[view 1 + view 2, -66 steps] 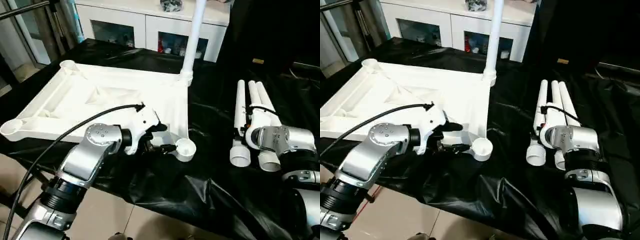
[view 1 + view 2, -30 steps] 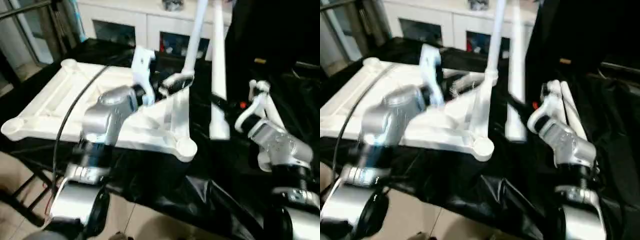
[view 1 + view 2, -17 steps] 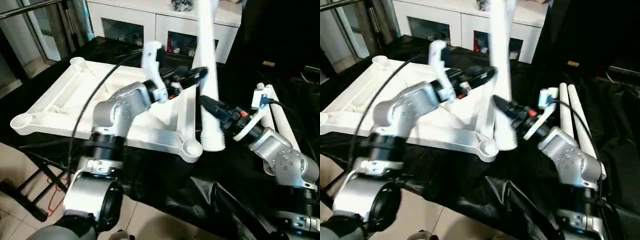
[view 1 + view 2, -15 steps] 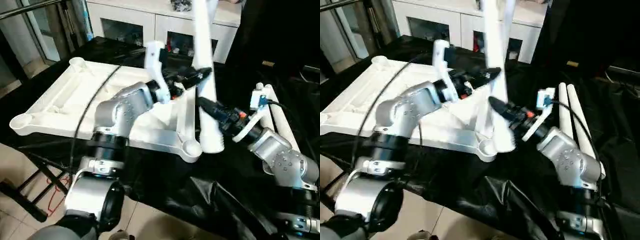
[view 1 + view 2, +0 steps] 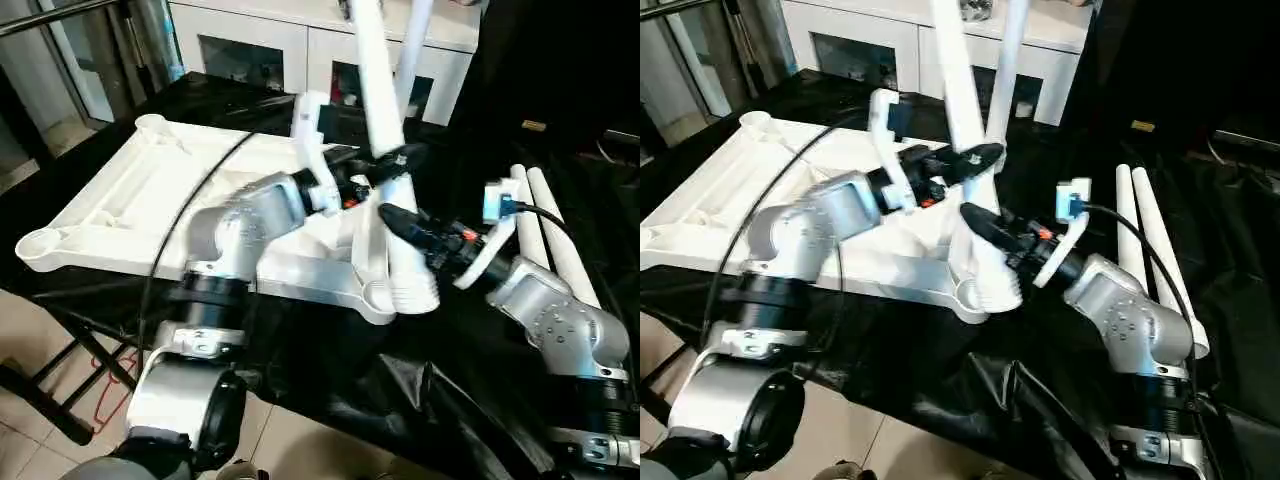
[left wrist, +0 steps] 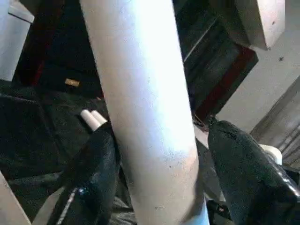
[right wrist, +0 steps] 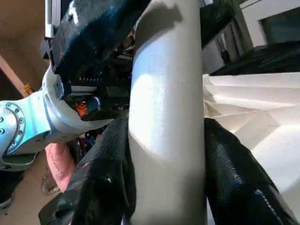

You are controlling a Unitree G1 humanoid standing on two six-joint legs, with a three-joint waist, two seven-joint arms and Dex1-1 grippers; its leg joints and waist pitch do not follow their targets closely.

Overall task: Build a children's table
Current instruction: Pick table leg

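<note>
Scene: upturned table top lies on a black-draped desk, one leg already upright in its far corner socket
Held leg: tilted, wide end low, just beside the near corner socket
Right gripper: clamped on the held leg near its wide end
Left gripper: fingers straddle the leg higher up; grip cannot be told
Doing it well: stand the leg upright, centre its wide end over the socket, then press straight down
Materials: smooth matte white plastic, round tapering legs, ribbed underside, rounded sockets
Spare legs: lying side by side at the right

White table top, white leg, black cloth.
</note>
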